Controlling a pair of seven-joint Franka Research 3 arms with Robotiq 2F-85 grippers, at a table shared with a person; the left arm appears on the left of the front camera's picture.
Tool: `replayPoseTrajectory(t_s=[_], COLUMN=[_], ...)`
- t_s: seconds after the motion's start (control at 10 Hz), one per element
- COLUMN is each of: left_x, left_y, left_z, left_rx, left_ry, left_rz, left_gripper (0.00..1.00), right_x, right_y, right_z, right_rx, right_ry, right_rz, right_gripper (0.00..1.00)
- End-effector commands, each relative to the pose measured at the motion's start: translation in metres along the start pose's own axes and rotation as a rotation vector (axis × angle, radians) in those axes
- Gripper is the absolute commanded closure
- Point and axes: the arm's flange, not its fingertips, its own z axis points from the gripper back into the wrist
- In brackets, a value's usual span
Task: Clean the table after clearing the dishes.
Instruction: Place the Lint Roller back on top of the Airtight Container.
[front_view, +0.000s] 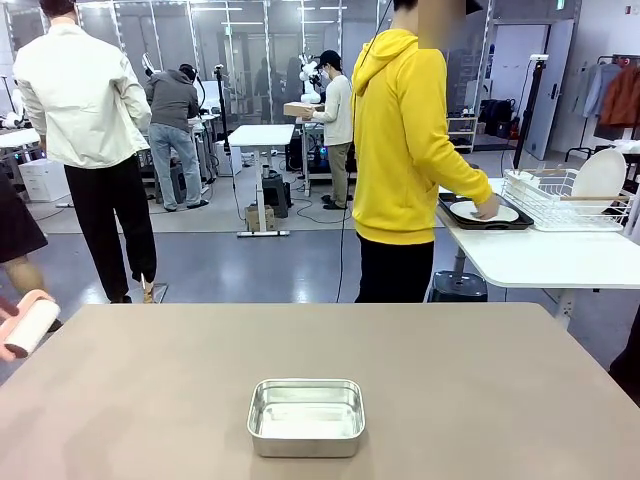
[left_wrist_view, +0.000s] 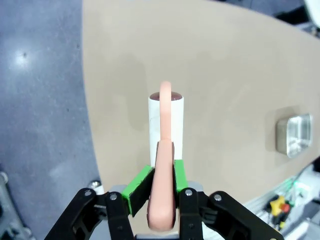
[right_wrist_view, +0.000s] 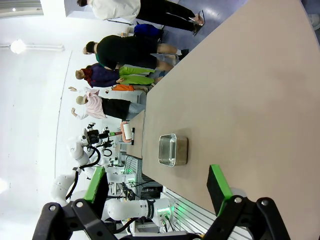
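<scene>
The brownish-taupe table (front_view: 480, 380) is bare except for a steel pan. My left gripper (left_wrist_view: 159, 177) is shut on the pink handle of a lint roller (left_wrist_view: 166, 122), whose white roll hangs over the table's edge; the roller (front_view: 32, 326) enters the front view at the far left. My right gripper (right_wrist_view: 156, 175) stands open above the table (right_wrist_view: 240, 75) with nothing between its fingers. Of the dishes, one white plate on a dark tray (front_view: 485, 212) lies on the white side table at the back right, under the hand of a person in a yellow hoodie (front_view: 405, 150).
A small rectangular steel pan (front_view: 306, 416) sits near the table's front middle, also visible as the pan (left_wrist_view: 295, 135) and the pan (right_wrist_view: 172, 150). A wire rack (front_view: 560, 200) holding an upright white plate stands on the white table. Other people stand farther back.
</scene>
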Motion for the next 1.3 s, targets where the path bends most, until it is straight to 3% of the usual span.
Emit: replayPoseTrajectory(t_s=[0.0,0.2,0.3,0.6,0.9,1.2], left_x=[0.037,0.077,0.086,0.081,0.052,0.036], left_y=[-0.072,-0.164,-0.202,-0.319,-0.409,-0.479], left_z=[0.011,0.025,0.023,-0.003,-0.049,-0.085], left_rx=[-0.015,0.038,0.008,0.020,0.002,-0.144], left_ry=[0.007,0.127,0.188,0.370,0.379,0.412], left_rz=[-0.340,-0.692,-0.865,-1.207,-1.401,-1.483], left_gripper=[0.77,0.77,0.77,0.77,0.77,0.77], right_x=[-0.001,-0.001,-0.001,-0.001,-0.001,-0.001], right_y=[0.003,0.003,0.003,0.003,0.003,0.003], right_z=[-0.001,-0.001,-0.001,-0.001,-0.001,-0.001], right_rx=[0.017,0.017,0.017,0.017,0.017,0.017], right_ry=[-0.009,-0.009,-0.009,-0.009,-0.009,-0.009], right_rz=[0.005,0.005,0.005,0.005,0.005,0.005], right_gripper=[0.00,0.00,0.00,0.00,0.00,0.00])
